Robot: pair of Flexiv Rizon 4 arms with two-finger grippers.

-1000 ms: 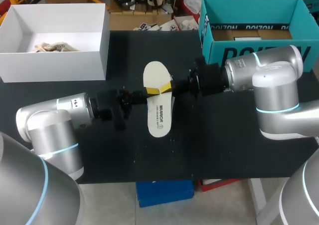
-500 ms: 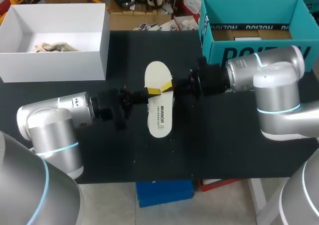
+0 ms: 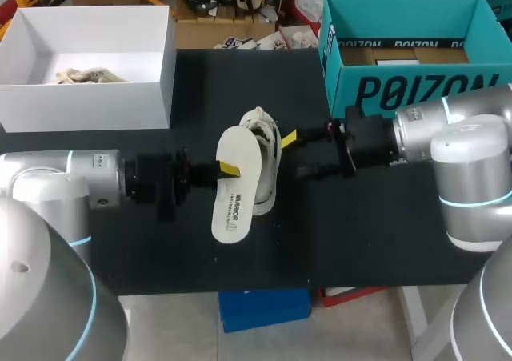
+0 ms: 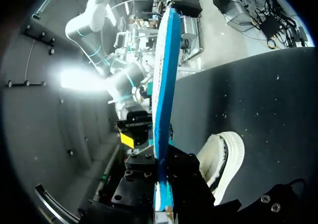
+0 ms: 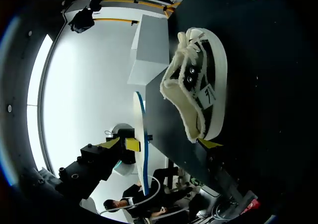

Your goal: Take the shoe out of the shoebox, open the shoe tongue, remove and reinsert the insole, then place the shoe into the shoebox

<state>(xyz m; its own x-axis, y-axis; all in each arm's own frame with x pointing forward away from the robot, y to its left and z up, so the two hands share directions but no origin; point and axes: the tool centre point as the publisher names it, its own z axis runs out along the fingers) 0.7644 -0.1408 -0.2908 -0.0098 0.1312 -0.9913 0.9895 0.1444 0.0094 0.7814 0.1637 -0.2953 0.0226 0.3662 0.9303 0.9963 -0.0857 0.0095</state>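
A white insole (image 3: 234, 186) hangs over the middle of the black table, and my left gripper (image 3: 227, 169) is shut on its edge. In the left wrist view the insole (image 4: 164, 85) stands edge-on between the fingers, its blue underside showing. The white canvas shoe (image 3: 266, 146) stands on its sole just right of the insole, laces facing up. My right gripper (image 3: 296, 156) stands open right of the shoe, apart from it. In the right wrist view the shoe (image 5: 201, 92) lies ahead of one yellow fingertip (image 5: 211, 143), with the insole (image 5: 139, 144) beyond.
A teal shoebox (image 3: 408, 89) stands open at the back right, behind my right arm. A white box (image 3: 88, 97) with a beige item inside stands at the back left. Bare black table lies in front of the insole.
My right gripper has opened, let go and drawn back to the right. My left arm has pulled the insole to the left, off the shoe, which now shows beside it.
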